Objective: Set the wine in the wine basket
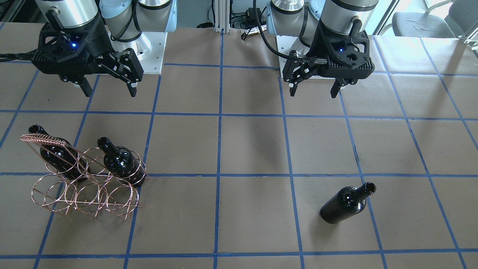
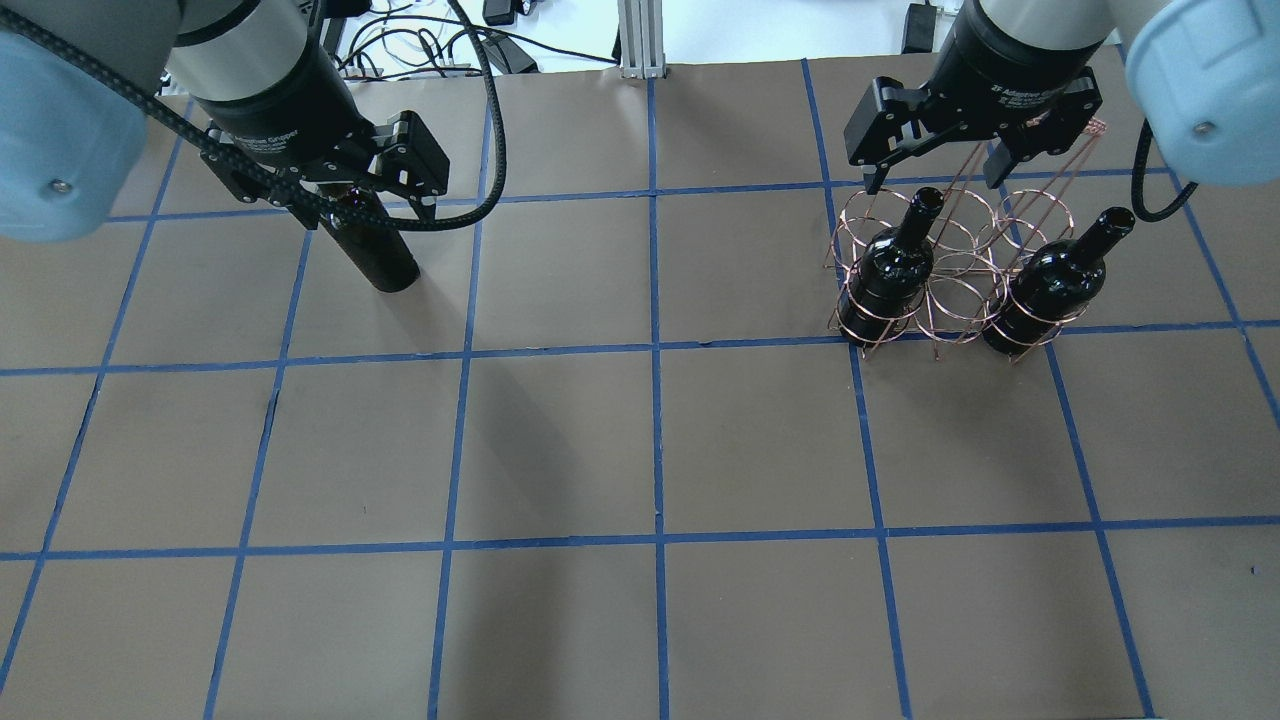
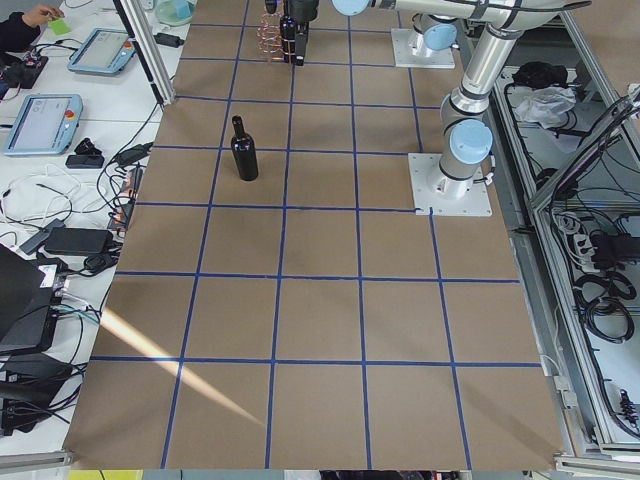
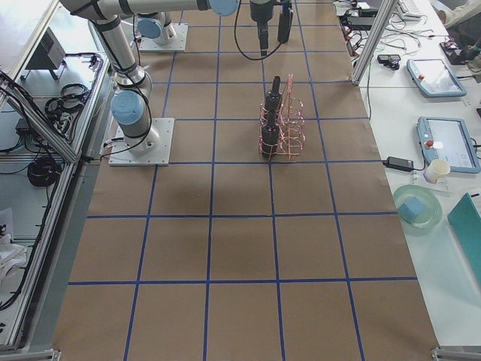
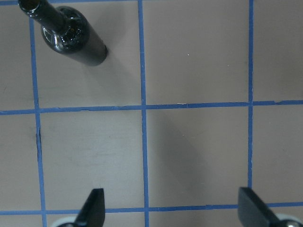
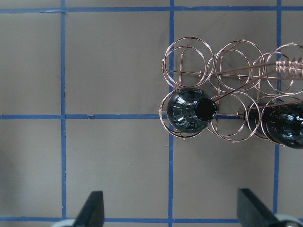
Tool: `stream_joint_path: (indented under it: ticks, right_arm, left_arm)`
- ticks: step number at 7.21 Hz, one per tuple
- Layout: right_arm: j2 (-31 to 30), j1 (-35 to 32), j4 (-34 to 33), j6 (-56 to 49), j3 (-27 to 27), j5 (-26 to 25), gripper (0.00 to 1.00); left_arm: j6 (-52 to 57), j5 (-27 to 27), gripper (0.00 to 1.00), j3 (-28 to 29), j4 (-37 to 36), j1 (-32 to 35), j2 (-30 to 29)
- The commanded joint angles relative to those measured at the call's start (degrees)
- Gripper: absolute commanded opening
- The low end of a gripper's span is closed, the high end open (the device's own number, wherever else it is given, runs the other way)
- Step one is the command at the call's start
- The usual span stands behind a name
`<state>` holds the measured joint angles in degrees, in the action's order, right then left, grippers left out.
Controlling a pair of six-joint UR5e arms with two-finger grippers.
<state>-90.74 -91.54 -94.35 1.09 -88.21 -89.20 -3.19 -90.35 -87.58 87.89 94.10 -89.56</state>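
Blue-gridded table [image 1: 254, 149]: glossy black wine [image 1: 345, 205] upright, apart from wine basket [image 1: 87, 186]; left tool [image 1: 313, 92], right tool [image 1: 110, 92] spread.

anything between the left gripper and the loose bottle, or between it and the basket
Nothing visible blocks the left gripper from the wine, or the wine from empty rings in the wine basket.

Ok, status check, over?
Left gripper open, empty; right gripper open, empty. Wine upright on table, untouched. Wine basket holds two bottles at its ends, room between.

"Adaptive Gripper" on left gripper [image 2: 368, 205]
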Motion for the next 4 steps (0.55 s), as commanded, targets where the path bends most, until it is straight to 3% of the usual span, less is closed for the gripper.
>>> stream_joint_path:
  ticks: [1,4]
  right_arm:
    - [0.13,0.05,-0.48,0.14,-0.29,-0.1,1.0]
    - [-0.05,-0.04,-0.31,0.31,-0.38,-0.1,1.0]
  left_arm:
    - [0.11,-0.09,1.0,0.04,0.0,-0.32,0.09]
    - [0.12,-0.18,1.0,0.57,-0.09,-0.59,0.09]
